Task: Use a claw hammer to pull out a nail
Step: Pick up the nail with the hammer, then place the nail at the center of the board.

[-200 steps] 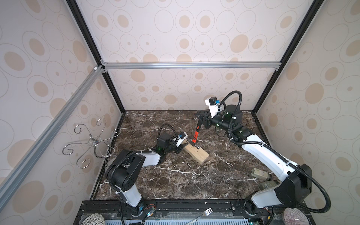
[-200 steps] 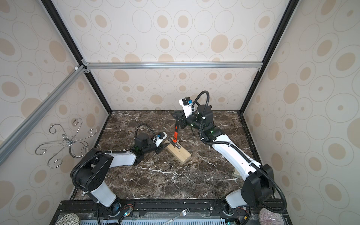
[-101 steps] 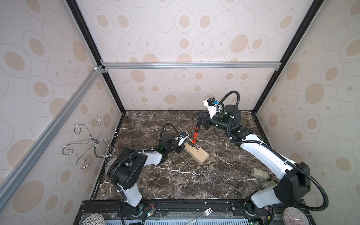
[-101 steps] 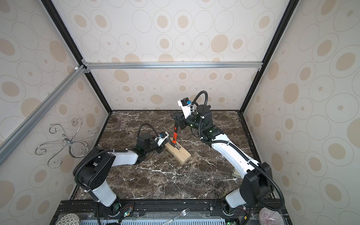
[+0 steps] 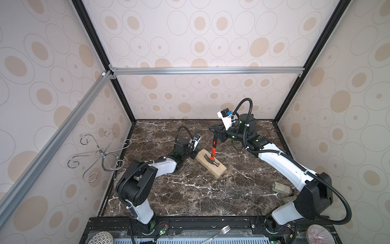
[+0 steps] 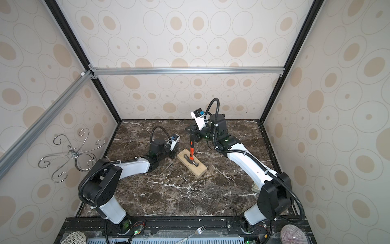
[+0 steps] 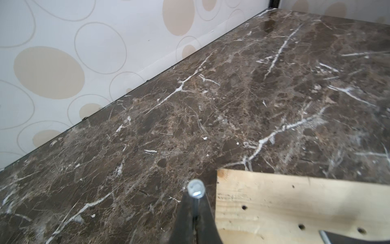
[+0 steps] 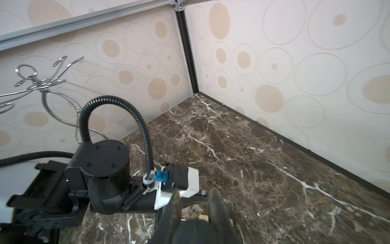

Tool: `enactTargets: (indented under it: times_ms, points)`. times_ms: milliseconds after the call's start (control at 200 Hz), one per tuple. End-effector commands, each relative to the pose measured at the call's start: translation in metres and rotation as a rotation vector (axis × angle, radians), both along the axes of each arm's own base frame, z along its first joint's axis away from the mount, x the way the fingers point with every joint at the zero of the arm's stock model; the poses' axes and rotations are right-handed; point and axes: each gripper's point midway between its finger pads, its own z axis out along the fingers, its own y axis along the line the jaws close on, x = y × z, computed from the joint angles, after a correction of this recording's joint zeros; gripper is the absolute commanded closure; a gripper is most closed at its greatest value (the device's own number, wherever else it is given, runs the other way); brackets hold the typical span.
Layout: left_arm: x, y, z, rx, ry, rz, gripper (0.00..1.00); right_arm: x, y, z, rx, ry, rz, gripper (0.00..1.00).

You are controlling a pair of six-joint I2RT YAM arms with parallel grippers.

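Gripping slim steel nail (image 7: 195, 191), pale pitted wood block (image 7: 295, 202)

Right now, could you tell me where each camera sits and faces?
Both top views: high at front, looking down on the marble table; left arm, right arm, claw hammer on wood block.
Left wrist: low over table, facing a wall; left claw pinches a nail beside the wood block.
Right wrist: faces the left arm and a corner; right claw grips the claw hammer.
Shared: top and left wrist views both show the wood block.
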Motion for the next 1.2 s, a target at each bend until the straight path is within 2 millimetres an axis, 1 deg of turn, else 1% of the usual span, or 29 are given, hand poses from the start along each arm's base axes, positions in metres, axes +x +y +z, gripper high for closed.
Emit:
enactTargets:
  times_ms: [0, 65, 140, 250, 360, 400, 530, 610, 675, 725, 835, 905, 995, 1060, 1116, 1161, 1171, 1196]
  points:
    - [0.009, 0.018, -0.028, 0.008, 0.170, 0.144, 0.96, 0.010, -0.029, 0.034, 0.030, -0.103, -0.178, 1.00]
    - [0.012, 0.032, -0.045, -0.004, 0.250, 0.218, 0.96, 0.015, -0.039, 0.032, 0.033, -0.105, -0.239, 1.00]
    - [0.014, 0.044, -0.065, -0.029, 0.343, 0.276, 0.96, 0.017, -0.045, 0.034, 0.050, -0.115, -0.268, 1.00]
    - [0.009, 0.051, -0.088, -0.027, 0.446, 0.311, 0.96, 0.019, -0.045, 0.036, 0.072, -0.130, -0.274, 1.00]
    - [0.002, 0.052, -0.099, -0.043, 0.493, 0.331, 0.94, 0.024, -0.045, 0.037, 0.095, -0.127, -0.288, 1.00]
    - [-0.001, 0.054, -0.102, -0.047, 0.506, 0.344, 0.94, 0.025, -0.042, 0.037, 0.104, -0.129, -0.275, 1.00]
    - [-0.006, 0.057, -0.109, -0.055, 0.526, 0.365, 0.91, 0.025, -0.035, 0.050, 0.162, -0.181, -0.239, 1.00]
    - [-0.008, 0.058, -0.113, -0.055, 0.538, 0.372, 0.86, 0.031, -0.035, 0.050, 0.155, -0.167, -0.249, 1.00]
    - [-0.009, 0.059, -0.113, -0.054, 0.538, 0.379, 0.84, 0.036, -0.032, 0.046, 0.159, -0.150, -0.245, 1.00]
    - [-0.010, 0.061, -0.113, -0.054, 0.533, 0.386, 0.79, 0.038, -0.031, 0.046, 0.179, -0.148, -0.245, 1.00]
    - [-0.010, 0.065, -0.107, -0.055, 0.513, 0.400, 0.72, 0.047, -0.032, 0.045, 0.214, -0.126, -0.263, 1.00]
    - [-0.008, 0.064, -0.100, -0.066, 0.489, 0.395, 0.68, 0.053, -0.034, 0.044, 0.236, -0.119, -0.275, 1.00]
    - [-0.001, 0.062, -0.082, -0.079, 0.427, 0.373, 0.65, 0.060, -0.036, 0.042, 0.269, -0.106, -0.294, 1.00]
    - [0.005, 0.060, -0.060, -0.084, 0.352, 0.347, 0.62, 0.066, -0.037, 0.043, 0.304, -0.098, -0.305, 1.00]
    - [0.010, 0.059, -0.035, -0.087, 0.261, 0.312, 0.60, 0.070, -0.039, 0.045, 0.334, -0.103, -0.317, 1.00]
    - [0.011, 0.057, -0.011, -0.089, 0.180, 0.274, 0.58, 0.073, -0.041, 0.048, 0.355, -0.113, -0.327, 1.00]
    - [0.013, 0.055, -0.002, -0.097, 0.144, 0.264, 0.58, 0.073, -0.040, 0.048, 0.361, -0.115, -0.328, 1.00]
    - [0.014, 0.054, 0.011, -0.099, 0.092, 0.241, 0.56, 0.075, -0.040, 0.050, 0.375, -0.119, -0.330, 1.00]
